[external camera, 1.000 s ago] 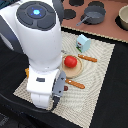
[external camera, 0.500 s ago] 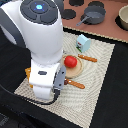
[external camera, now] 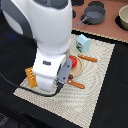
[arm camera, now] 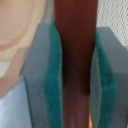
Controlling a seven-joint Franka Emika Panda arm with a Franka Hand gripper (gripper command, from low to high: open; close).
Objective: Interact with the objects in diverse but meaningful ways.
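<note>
While clamped on both sides, brown sausage [arm camera: 75,60] fills the jaws' gap, green pads [arm camera: 54,80] pressing it.

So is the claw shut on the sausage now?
Shut on it: the wrist view shows the sausage pressed between both green pads of the claw.

No text, label, brand, number or sign could be read in either view. The pale blue-white carton [external camera: 83,43] carried a darker patch on its face, too blurred to tell whether it was print, and the robot arm's [external camera: 42,40] white casing showed no legible marking.
</note>
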